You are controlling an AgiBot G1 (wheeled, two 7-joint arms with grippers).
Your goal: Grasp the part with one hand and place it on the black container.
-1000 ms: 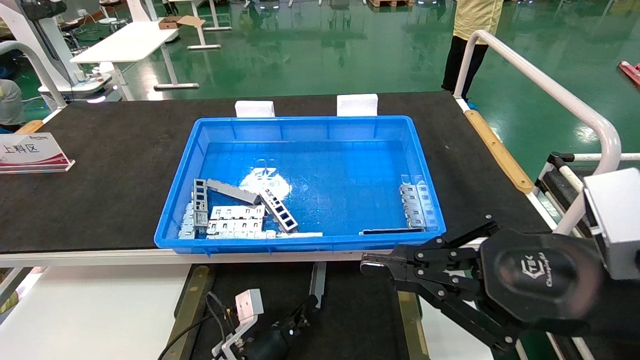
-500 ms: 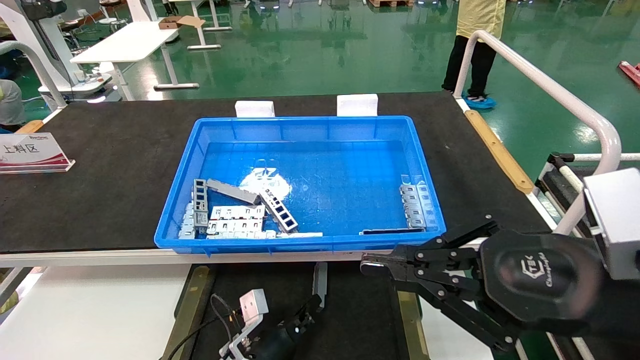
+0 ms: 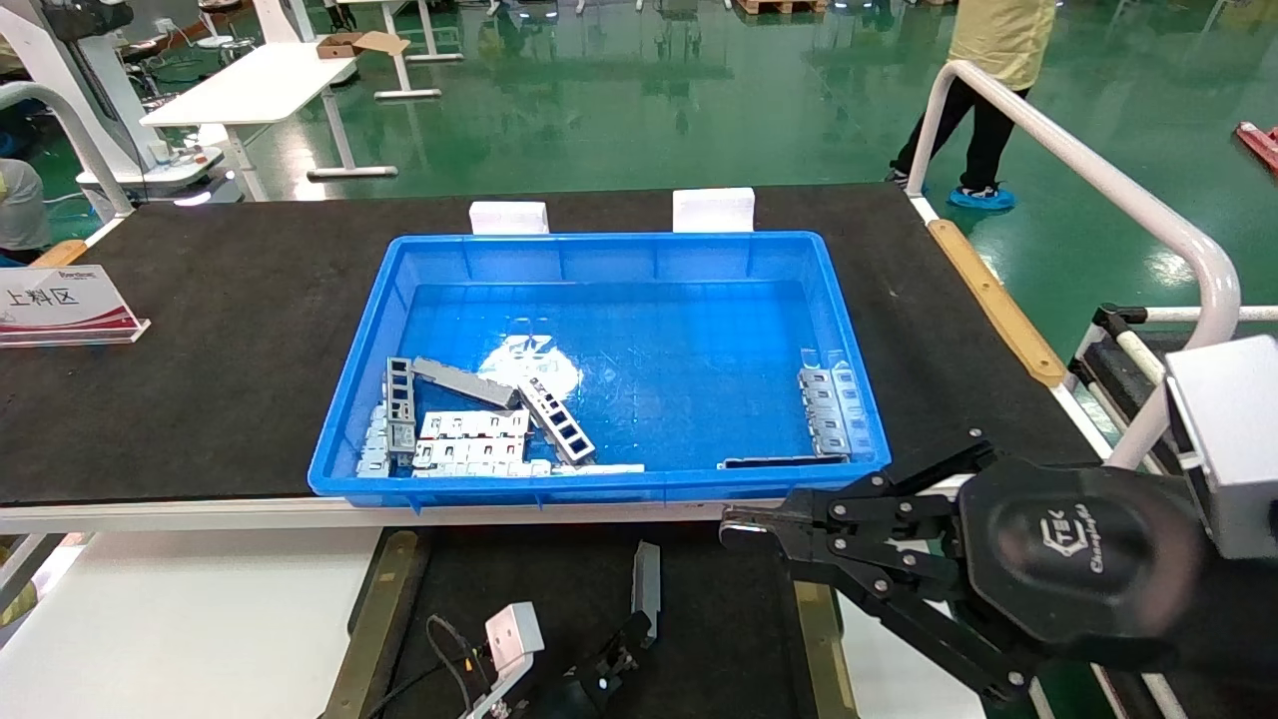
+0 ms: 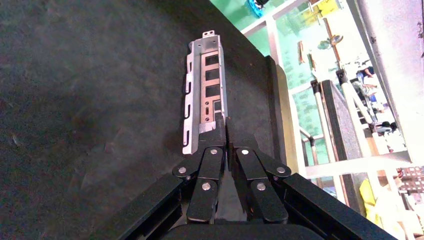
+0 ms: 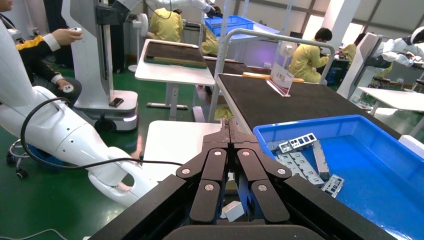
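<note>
The part (image 3: 647,587) is a narrow silver-grey channel bar. My left gripper (image 3: 627,644) is shut on one end of it, low at the near edge of the head view. It holds the part over the black container (image 3: 719,619), a flat black tray with tan strips (image 3: 379,619) on two sides. In the left wrist view the part (image 4: 205,90) points away from the shut left gripper (image 4: 225,125) and lies close to the black surface (image 4: 90,100). I cannot tell if they touch. My right gripper (image 3: 734,529) is shut and empty, and hangs over the tray's right side.
The blue bin (image 3: 349,399) stands on the large black mat (image 3: 200,330) beyond the tray, with metal brackets (image 3: 469,429) at its near left and more (image 3: 829,409) at its right wall. A sign (image 3: 60,300) is at far left. A white railing (image 3: 1098,170) runs along the right.
My left gripper has drawn the part toward me and slightly to the right over the black tray. The right arm has not moved. A person in the background walked to the right.
</note>
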